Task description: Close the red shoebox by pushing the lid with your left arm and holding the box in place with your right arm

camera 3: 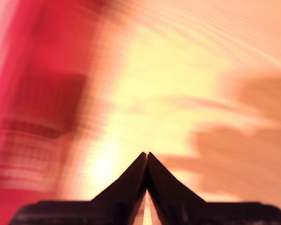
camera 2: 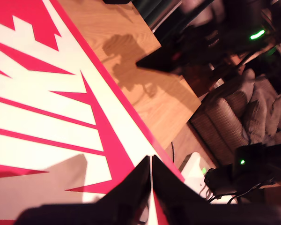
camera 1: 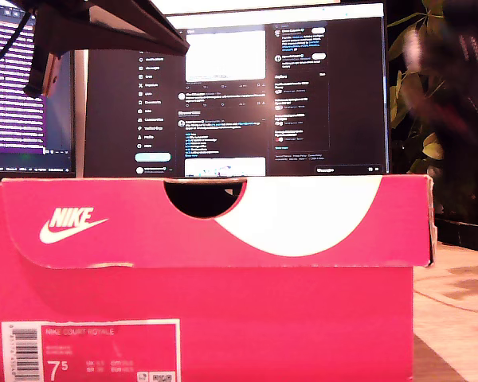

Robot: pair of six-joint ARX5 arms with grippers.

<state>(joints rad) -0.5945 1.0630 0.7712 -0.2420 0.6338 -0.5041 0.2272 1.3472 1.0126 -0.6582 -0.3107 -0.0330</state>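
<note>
Both hands look pressed shut with nothing between the fingers: in the first wrist view your first hand [camera 2: 151, 187] shows its two dark fingertips meeting in a point, and your second hand [camera 3: 146, 180] shows the same.

Your first hand hangs above the red-and-white lid [camera 2: 51, 117] of the red shoebox [camera 1: 207, 318], close to the lid's edge, with the wooden counter [camera 2: 145, 79] beyond it. Whether it touches the lid you cannot tell. Your second hand looks down at bare, blurred counter [camera 3: 187, 84] with a red blur of the box to one side; the smear suggests that arm is moving.

In the exterior view the box fills the lower frame, its labelled end facing the camera, and the lid [camera 1: 215, 223] sits down over the box with its front flap overlapping the wall. A dark arm [camera 1: 95, 32] crosses the exterior view's upper left, and a blurred dark shape at the upper right may be the other arm. Monitors [camera 1: 239, 87] glow behind.

Judging by the lid's seat, the closing looks nearly or fully done. What your next move calls for is a check: if any corner rides high, press it down with your first hand while your second hand braces the box's side so it cannot slide.
</note>
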